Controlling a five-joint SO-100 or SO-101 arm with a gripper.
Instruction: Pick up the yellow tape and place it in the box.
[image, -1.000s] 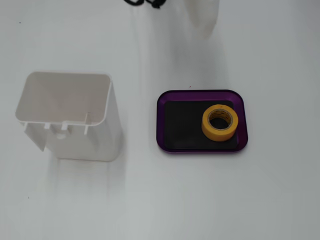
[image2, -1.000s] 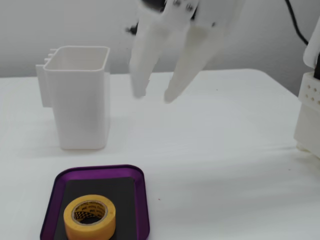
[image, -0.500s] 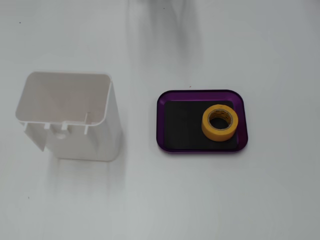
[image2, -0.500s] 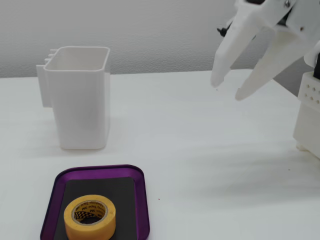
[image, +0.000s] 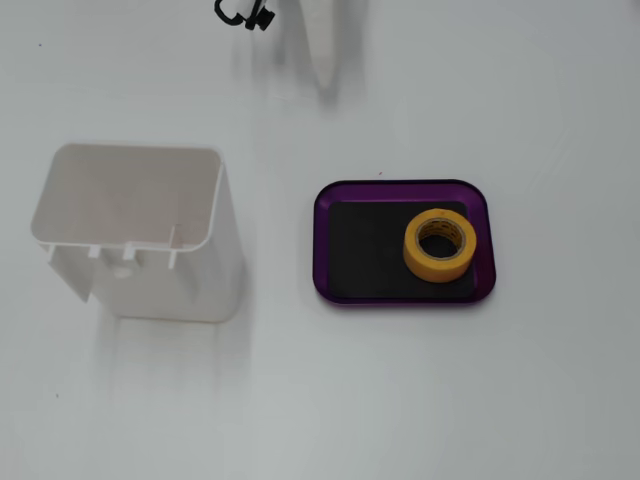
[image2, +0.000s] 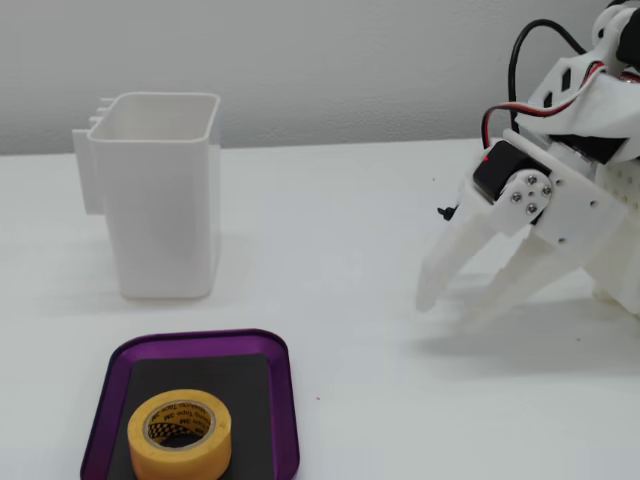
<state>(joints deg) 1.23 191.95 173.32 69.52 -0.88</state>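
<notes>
Change since earlier: gripper (image2: 448, 308) has swung from high at upper right down to just above the table at right in a fixed view; tape and tray lie as before.
Gripper: white two-finger plastic gripper, fingers (image2: 447, 258) spread apart and pointing down-left, nothing between them; tips close to the white table (image2: 330, 240), contact cannot be told.
Gripper, from above: only a blurred white finger (image: 322, 45) and a black part at the top edge in a fixed view, far from the tray.
Yellow tape: small ring-shaped roll of yellow masking tape (image: 440, 245) with brownish printed cardboard core, lying flat inside the tray, in its right half in the view from above; at the near left in the side view (image2: 179, 434).
Box: shallow rectangular purple metallic tray (image: 323, 250) with rounded corners and black mat floor, right of centre from above; near left corner in the side view (image2: 288, 400).
White container: tall white plastic rectangular bin (image: 140, 235), upright, open top, well left of the tray from above; beyond the tray in the side view (image2: 160, 200).
Arm: white body with black servo and red and black wires (image2: 530, 60) at far right.
</notes>
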